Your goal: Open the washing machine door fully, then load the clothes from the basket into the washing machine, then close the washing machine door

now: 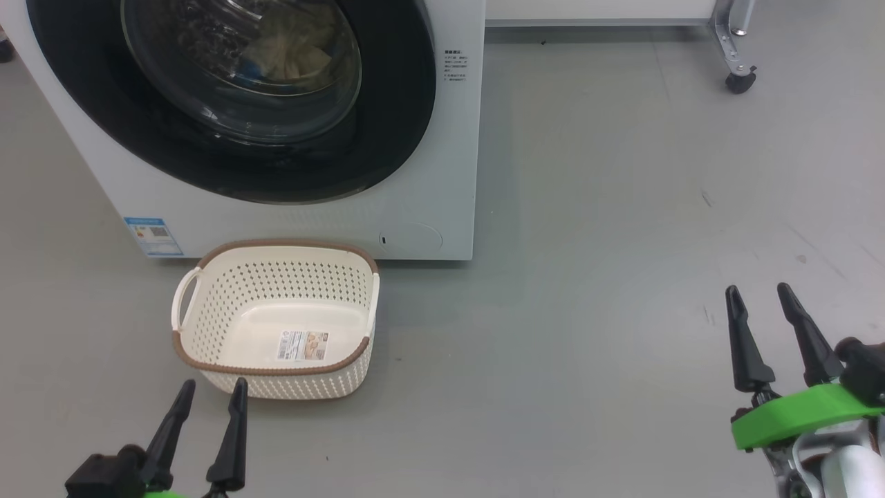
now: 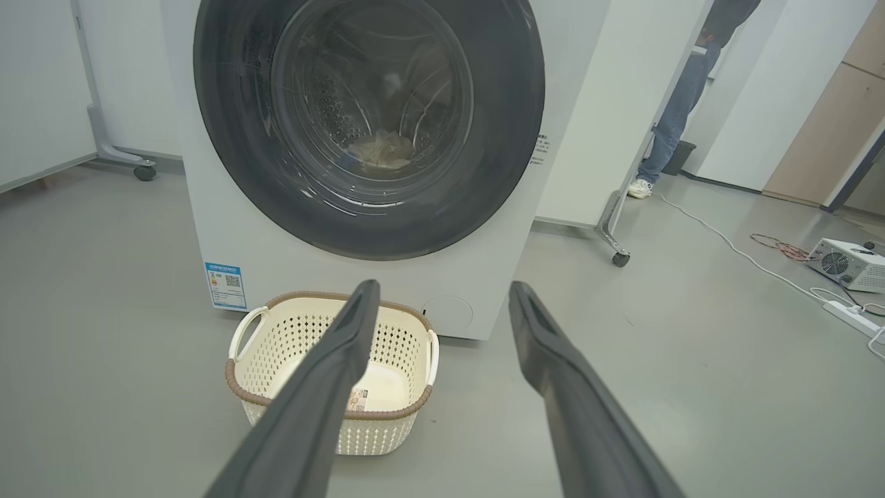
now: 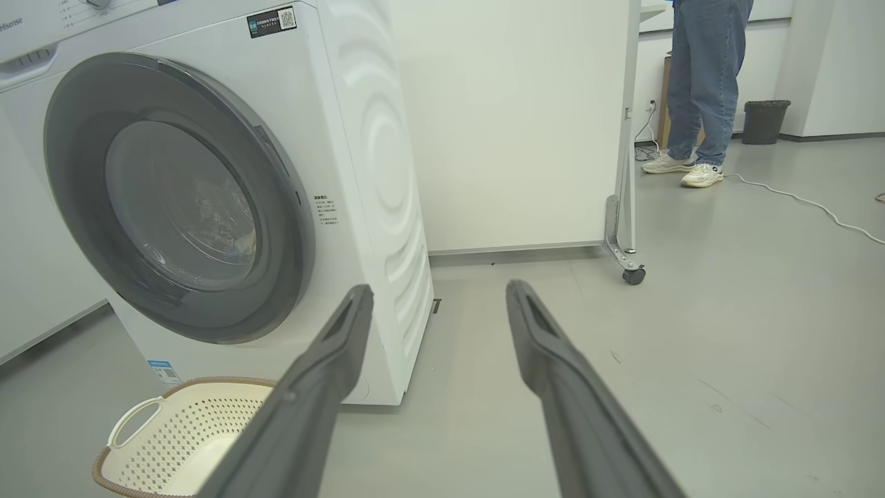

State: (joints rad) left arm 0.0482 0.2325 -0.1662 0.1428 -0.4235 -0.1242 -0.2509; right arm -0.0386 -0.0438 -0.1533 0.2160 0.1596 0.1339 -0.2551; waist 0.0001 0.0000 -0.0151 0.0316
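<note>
Last step, by the look of it. The washing machine door (image 1: 387, 138) sits flush against the washing machine (image 1: 311, 225), at 11 o'clock in head view. The clothes (image 1: 294, 52) lie inside, seen through the door's glass (cream heap, bit of blue). The basket (image 1: 304, 387) stands on the floor (image 1: 588, 277) at 6 o'clock from the door, just beside the machine front, with nothing in it but its paper label (image 1: 303, 344).

Left gripper (image 1: 214, 382) at 7 o'clock: fingers spread, holding nothing, tips near the basket's near wall. Right gripper (image 1: 757, 289) at 4 o'clock: fingers spread too, empty, well apart from the machine.

Judgement: load and close both look done. Can't tell whether the latch caught. If not, the next move calls for a flat push on the black frame, keeping off the glass.
</note>
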